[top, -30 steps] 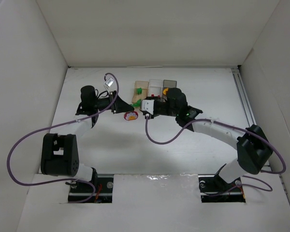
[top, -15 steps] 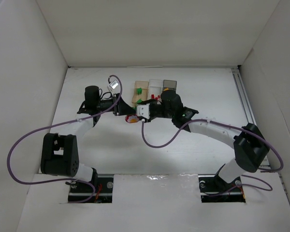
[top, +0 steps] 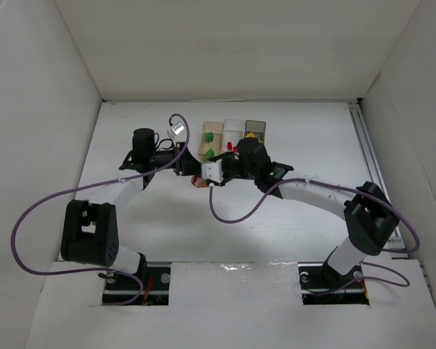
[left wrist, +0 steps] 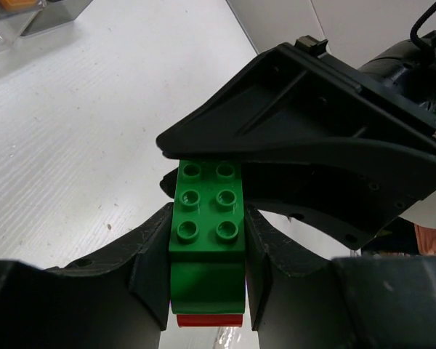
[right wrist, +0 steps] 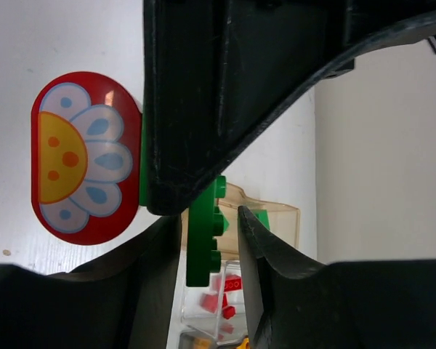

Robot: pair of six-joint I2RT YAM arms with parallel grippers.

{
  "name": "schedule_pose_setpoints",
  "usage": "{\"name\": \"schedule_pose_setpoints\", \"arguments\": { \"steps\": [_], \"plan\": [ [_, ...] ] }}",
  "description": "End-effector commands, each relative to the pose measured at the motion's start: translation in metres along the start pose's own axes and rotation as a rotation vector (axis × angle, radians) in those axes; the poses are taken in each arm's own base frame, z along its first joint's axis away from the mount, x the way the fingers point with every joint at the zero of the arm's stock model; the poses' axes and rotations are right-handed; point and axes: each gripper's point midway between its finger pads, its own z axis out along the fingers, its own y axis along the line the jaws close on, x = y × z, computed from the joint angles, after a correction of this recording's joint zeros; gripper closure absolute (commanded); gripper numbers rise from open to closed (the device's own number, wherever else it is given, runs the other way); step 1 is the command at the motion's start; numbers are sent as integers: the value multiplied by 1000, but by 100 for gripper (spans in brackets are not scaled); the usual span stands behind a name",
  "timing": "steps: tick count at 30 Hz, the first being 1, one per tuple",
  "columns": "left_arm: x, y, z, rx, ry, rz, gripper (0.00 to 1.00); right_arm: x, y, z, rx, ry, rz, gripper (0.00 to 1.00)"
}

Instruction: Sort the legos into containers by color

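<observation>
Sitting pinched by its long sides in the left gripper [left wrist: 208, 233], the green six-stud plastic brick [left wrist: 207, 207] is joined to a red rounded flower-printed piece [right wrist: 83, 156], near the amber translucent box [right wrist: 283, 217]. The right gripper [right wrist: 207, 225] brackets its end; I cannot tell whether it bites. The brick is probably light, rigid and slick, best gripped on its flat sides.

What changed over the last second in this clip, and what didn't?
The two claws were already together in front of the containers: left claw shifted slightly right, right claw turned a little. The left claw grips a green brick; the right claw straddles it. The containers stayed put.
</observation>
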Motion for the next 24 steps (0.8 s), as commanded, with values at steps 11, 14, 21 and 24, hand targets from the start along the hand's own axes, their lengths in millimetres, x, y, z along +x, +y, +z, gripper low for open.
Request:
{"name": "schedule_pose_setpoints", "arguments": {
  "steps": [11,14,21,24],
  "plan": [
    [-17,-22,-5,14,-21,132,38,-11,-19,1,42,3,-41,100],
    [-18,-22,-6,10,-33,150,24,-9,-30,-4,98,10,-28,100],
    [-21,-25,-9,-16,-61,179,0,-5,-36,-12,135,12,67,100],
    [-17,-24,-9,-15,-64,184,10,-8,-37,-15,143,5,103,100]
  ]
}}
